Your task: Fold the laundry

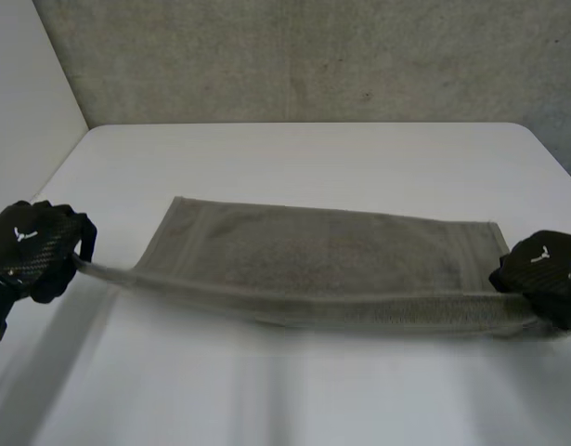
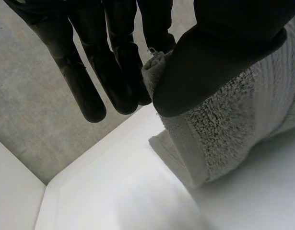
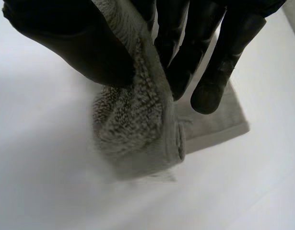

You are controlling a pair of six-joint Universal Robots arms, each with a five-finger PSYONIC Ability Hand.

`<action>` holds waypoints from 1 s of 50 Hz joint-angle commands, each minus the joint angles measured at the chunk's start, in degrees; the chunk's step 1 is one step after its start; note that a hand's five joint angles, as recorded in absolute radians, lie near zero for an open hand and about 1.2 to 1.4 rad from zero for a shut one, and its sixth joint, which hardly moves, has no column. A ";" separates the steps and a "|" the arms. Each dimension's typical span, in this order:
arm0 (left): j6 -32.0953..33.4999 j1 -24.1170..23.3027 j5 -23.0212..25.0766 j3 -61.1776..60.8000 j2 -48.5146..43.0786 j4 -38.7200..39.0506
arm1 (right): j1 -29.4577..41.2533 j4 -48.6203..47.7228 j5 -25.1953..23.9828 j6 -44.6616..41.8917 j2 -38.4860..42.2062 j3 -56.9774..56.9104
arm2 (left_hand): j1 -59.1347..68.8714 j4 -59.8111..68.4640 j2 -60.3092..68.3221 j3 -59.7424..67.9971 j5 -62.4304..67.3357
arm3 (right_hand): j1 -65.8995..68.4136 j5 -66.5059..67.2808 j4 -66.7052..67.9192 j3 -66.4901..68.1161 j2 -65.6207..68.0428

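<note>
Towel (image 1: 322, 255) held stretched by its near edge over the desk (image 1: 313, 153).
Its near corners are pinched by the left robot hand (image 1: 34, 249) and the right robot hand (image 1: 545, 271).

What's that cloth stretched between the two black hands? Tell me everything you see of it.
It is a long grey-green towel of looped terry with flat woven bands near its ends. Its far edge lies flat on the white table; its near edge is lifted and pulled taut. The left hand pinches one near corner, the right hand the other.
</note>
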 commanded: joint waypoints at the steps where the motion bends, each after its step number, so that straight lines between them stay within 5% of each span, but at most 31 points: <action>1: -0.25 -8.63 -6.42 10.03 -15.21 4.18 | 0.76 -4.75 0.66 7.31 7.45 -7.93 | 11.05 10.18 10.23 10.25 10.64 | 3.26 0.83 3.39 3.12 3.82; 3: 0.10 -15.37 -13.50 16.94 -23.70 4.97 | 1.63 -6.24 1.88 10.98 10.68 -12.22 | 11.05 10.18 10.23 10.25 10.64 | 3.26 0.83 3.39 3.12 3.82; 11: -0.43 -22.42 -25.13 35.22 -40.50 5.41 | 4.88 -11.60 6.45 16.09 17.64 -18.56 | 11.05 10.18 10.23 10.25 10.64 | 3.26 0.83 3.39 3.12 3.82; 19: -0.16 -27.70 -30.48 51.23 -52.64 5.50 | 7.26 -22.31 9.97 19.08 21.24 -20.23 | 11.05 10.18 10.23 10.25 10.64 | 3.26 0.83 3.39 3.12 3.82; 34: -0.08 -29.03 -34.01 63.37 -62.67 5.15 | 10.16 -31.74 12.53 19.61 30.21 -27.09 | 11.05 10.18 10.23 10.25 10.64 | 3.26 0.83 3.39 3.12 3.82; 35: -0.07 -29.20 -34.01 63.81 -63.20 5.15 | 10.51 -32.00 12.87 19.61 31.34 -28.13 | 11.05 10.18 10.23 10.25 10.64 | -17.33 -19.77 -17.20 -17.47 -16.77; 36: -0.07 -29.20 -34.01 63.82 -63.20 5.15 | 10.51 -32.00 12.88 19.61 31.36 -28.14 | 11.05 10.18 10.23 10.25 10.64 | -17.54 -19.97 -17.41 -17.68 -16.98; 37: 0.01 -29.55 -34.10 64.17 -63.55 5.15 | 10.86 -31.91 13.49 19.61 32.49 -29.36 | -30.39 -31.26 -31.21 -31.19 -30.80 | -56.01 -58.44 -55.88 -56.15 -55.45; 38: 0.10 -29.99 -34.19 64.34 -63.82 5.15 | 11.30 -32.00 14.97 19.70 33.28 -30.33 | -58.95 -59.82 -59.77 -59.75 -59.36 | -66.74 -69.17 -66.61 -66.88 -66.18; 43: -0.16 -30.78 -34.28 63.91 -63.56 4.97 | 11.83 -31.91 18.93 20.84 33.38 -31.48 | -58.95 -59.82 -59.77 -59.75 -59.36 | -66.74 -69.17 -66.61 -66.88 -66.18; 50: -0.43 -31.14 -37.18 60.22 -59.69 3.39 | 11.48 -32.26 17.54 30.95 26.17 -28.50 | -58.95 -59.82 -59.77 -59.75 -59.36 | -66.74 -69.17 -66.61 -66.88 -66.18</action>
